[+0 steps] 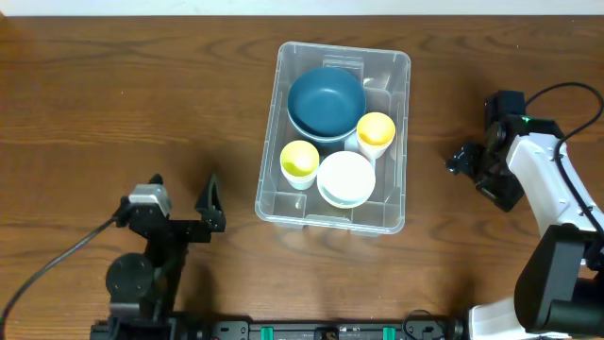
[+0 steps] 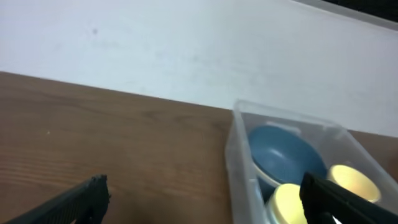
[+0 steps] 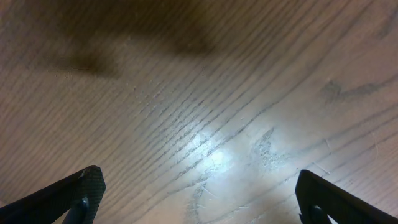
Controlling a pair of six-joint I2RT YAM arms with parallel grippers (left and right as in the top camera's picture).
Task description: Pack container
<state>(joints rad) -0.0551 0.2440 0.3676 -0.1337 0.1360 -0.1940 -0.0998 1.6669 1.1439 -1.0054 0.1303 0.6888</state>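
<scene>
The clear plastic container (image 1: pixel 394 203) stands at the table's middle. Inside are a dark blue bowl (image 1: pixel 326 102), a white bowl (image 1: pixel 345 178) and two yellow cups (image 1: pixel 300 161) (image 1: pixel 376 131). My left gripper (image 1: pixel 184 200) is open and empty, left of the container near the front edge. In the left wrist view the container (image 2: pixel 235 149) shows at the right with the blue bowl (image 2: pixel 283 152) and the cups. My right gripper (image 1: pixel 472 162) is open and empty, right of the container; its wrist view shows its fingers (image 3: pixel 199 196) over bare wood.
The brown wooden table (image 1: pixel 123 104) spreads around the container. A pale wall (image 2: pixel 186 50) runs behind the table's far edge. Black cables trail from both arms.
</scene>
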